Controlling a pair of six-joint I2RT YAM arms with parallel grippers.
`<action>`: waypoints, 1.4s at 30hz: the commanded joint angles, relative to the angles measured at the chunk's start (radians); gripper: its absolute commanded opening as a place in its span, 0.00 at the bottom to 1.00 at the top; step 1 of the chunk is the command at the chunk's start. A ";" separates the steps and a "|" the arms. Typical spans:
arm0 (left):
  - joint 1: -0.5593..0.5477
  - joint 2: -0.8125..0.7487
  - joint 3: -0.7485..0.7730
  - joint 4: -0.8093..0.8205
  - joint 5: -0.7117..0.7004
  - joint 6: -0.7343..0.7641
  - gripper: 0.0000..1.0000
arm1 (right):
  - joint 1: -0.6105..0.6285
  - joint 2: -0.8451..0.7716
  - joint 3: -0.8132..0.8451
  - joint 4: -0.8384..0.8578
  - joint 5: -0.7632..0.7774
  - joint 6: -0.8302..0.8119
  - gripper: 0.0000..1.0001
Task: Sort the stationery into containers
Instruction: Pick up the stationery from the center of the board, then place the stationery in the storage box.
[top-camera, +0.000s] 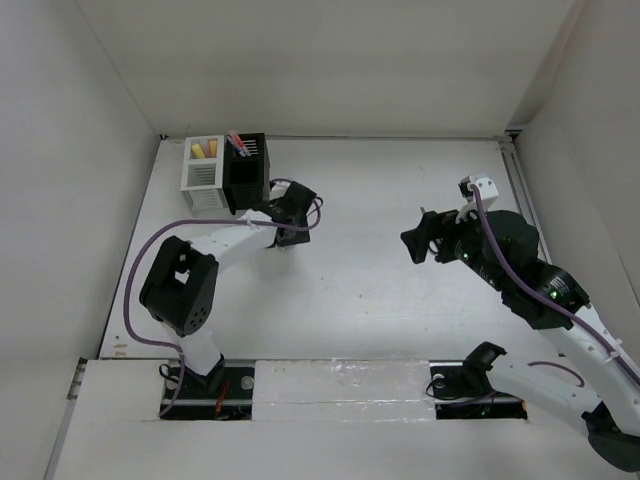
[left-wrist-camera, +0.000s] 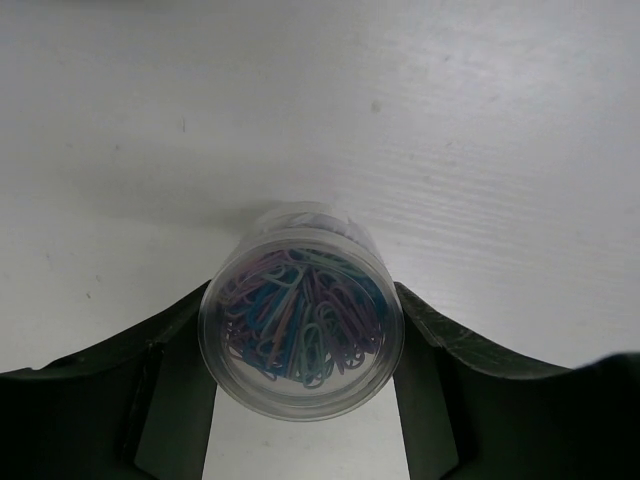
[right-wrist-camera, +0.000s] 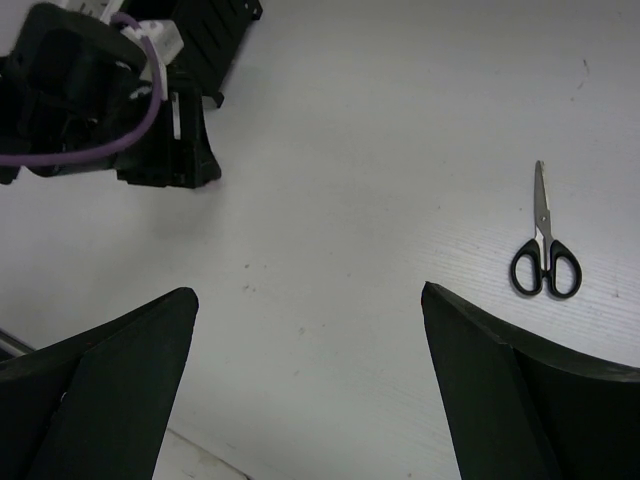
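A small round clear tub of coloured paper clips is held above the white table between the fingers of my left gripper. Both fingers press its sides. From above, this gripper is just right of the joined containers, and it hides the tub. The white box holds yellow and orange markers. Red pens stick out of the black box. Small black-handled scissors lie flat, ahead and to the right of my open, empty right gripper.
White walls close the table in at the back and both sides. In the right wrist view the left arm's wrist with its purple cable is at the top left. The right arm hangs over the table's right half.
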 joint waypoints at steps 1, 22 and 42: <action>0.010 -0.113 0.161 -0.063 -0.037 -0.016 0.00 | 0.007 -0.008 0.001 0.063 -0.007 -0.014 1.00; 0.635 0.166 0.927 -0.324 0.038 0.073 0.00 | 0.016 -0.048 0.001 0.054 -0.047 -0.043 1.00; 0.636 0.265 0.813 -0.258 0.135 0.082 0.00 | 0.016 -0.039 0.001 0.054 -0.056 -0.052 1.00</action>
